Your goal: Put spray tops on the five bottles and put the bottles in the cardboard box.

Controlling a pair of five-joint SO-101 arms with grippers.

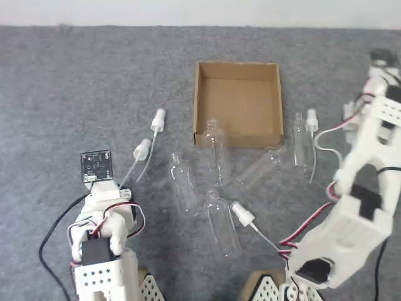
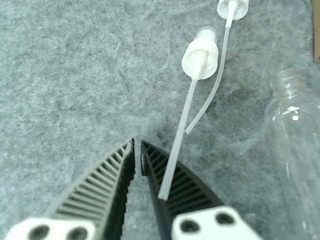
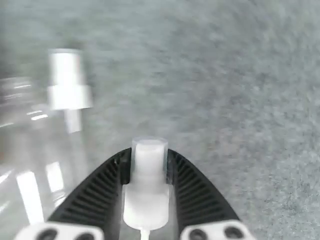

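Several clear bottles (image 1: 222, 222) lie uncapped on the grey felt in front of the open cardboard box (image 1: 203, 103). My right gripper (image 3: 148, 155) is shut on a white spray top (image 3: 147, 172), nozzle end outward. Just beyond it lie another spray top (image 3: 67, 85) and a bottle (image 3: 22, 175); from above they are this spray top (image 1: 311, 119) and bottle (image 1: 302, 139) to the right of the box. My left gripper (image 2: 137, 146) is shut and holds nothing. The thin tube of a loose spray top (image 2: 200, 52) crosses one of its fingers (image 2: 182, 195). A second top (image 2: 232, 7) lies farther off.
The right arm (image 1: 369, 144) rises along the table's right edge. The left arm (image 1: 103, 244) sits at the front left. One more spray top (image 1: 243, 214) lies beside the nearest bottle. Bare felt spreads to the left of the box.
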